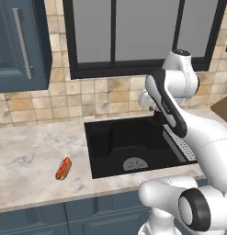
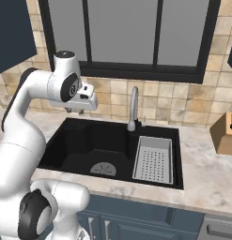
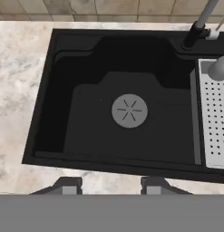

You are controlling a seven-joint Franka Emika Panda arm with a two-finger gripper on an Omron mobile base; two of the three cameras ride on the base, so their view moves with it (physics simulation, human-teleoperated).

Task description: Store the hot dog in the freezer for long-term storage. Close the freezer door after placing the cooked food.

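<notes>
Marble surface | orange-tan hot dog lies left of black sink, long axis near-far | end effector over sink, open, empty

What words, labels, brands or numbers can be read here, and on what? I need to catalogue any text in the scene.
None. No readable text on the hot dog, the black sink, the grey drain rack, the faucet or the brown box; the box bears a dark mark, too cut off to read.
</notes>
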